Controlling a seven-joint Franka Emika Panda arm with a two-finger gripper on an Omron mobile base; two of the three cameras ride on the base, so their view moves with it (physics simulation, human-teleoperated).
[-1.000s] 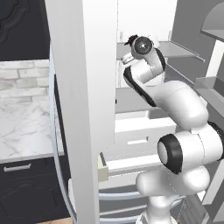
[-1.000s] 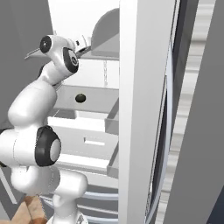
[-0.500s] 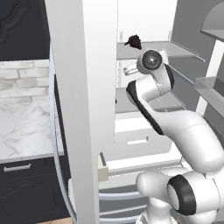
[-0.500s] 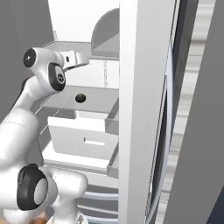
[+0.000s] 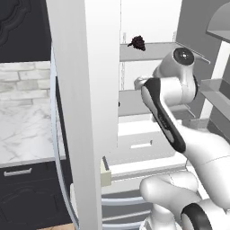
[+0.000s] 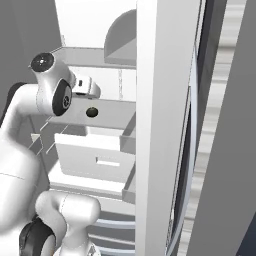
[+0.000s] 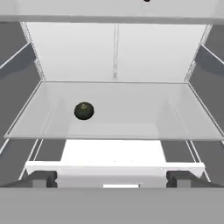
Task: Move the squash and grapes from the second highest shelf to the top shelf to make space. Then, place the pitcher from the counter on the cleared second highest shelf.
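Observation:
The squash (image 7: pixel 84 110), small, round and dark green, sits left of centre on the second highest shelf (image 7: pixel 131 120), and the same squash (image 6: pixel 91 112) shows just below my hand. The grapes (image 5: pixel 137 42) lie as a dark cluster on the top shelf (image 5: pixel 157 48), a little right of its middle. My gripper (image 7: pixel 111 179) is open at the level of the second highest shelf, in front of its pale edge. Its fingertips (image 7: pixel 41 178) stand wide apart with nothing between them, and the squash lies farther in. The pitcher is out of view. The marble counter (image 5: pixel 27 130) lies to the left.
A white drawer (image 6: pixel 95 155) with a slot handle sits below the second highest shelf. A tall white fridge panel (image 5: pixel 85 112) stands close on the left, and another close on the right. A grey domed thing (image 6: pixel 122 37) sits high up in the fridge.
My hand has dropped from the top shelf to the second highest shelf and drawn back. The grapes stay on the top shelf. The jaws stay wide apart.

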